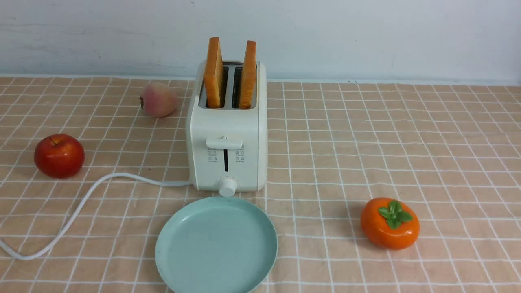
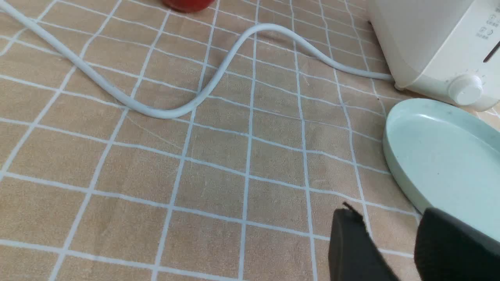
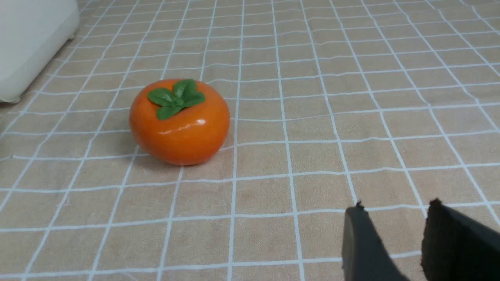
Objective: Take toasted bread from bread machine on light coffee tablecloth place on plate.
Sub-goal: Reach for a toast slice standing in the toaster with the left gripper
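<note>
front view — bread (image 1: 213,73) upright in toaster (image 1: 228,138)

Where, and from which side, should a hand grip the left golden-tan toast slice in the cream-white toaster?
Probably from above, by the upper part of the left golden-tan toast slice, pinching its two broad faces. It stands upright with its lower part sunk in the cream-white boxy toaster, so only the top is free.

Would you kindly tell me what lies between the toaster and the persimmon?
Only bare cloth lies between the toaster and the persimmon; the front view shows it, and the right wrist view agrees.
</note>
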Controlling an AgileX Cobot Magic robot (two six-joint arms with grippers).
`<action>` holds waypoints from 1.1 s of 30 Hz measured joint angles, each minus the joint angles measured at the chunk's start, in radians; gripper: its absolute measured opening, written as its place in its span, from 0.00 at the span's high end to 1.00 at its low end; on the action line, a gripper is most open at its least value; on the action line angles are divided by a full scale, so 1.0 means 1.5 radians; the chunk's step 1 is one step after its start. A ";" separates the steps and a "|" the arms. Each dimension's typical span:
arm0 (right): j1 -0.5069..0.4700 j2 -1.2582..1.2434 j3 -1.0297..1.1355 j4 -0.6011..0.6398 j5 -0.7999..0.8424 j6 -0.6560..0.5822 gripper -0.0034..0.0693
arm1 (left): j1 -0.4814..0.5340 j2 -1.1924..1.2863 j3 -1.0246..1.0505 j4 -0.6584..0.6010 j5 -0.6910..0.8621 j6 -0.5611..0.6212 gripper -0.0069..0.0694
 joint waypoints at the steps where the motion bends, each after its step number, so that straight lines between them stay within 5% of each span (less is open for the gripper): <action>1: 0.000 0.000 0.000 0.000 0.000 0.000 0.62 | 0.000 0.000 0.000 0.000 0.000 0.000 0.60; 22: 0.000 0.000 0.000 0.000 0.001 0.000 0.62 | 0.000 0.000 0.000 0.009 -0.021 0.000 0.60; 33: 0.000 0.000 0.000 0.004 -0.001 0.001 0.62 | 0.000 0.000 0.000 -0.161 -0.281 -0.001 0.60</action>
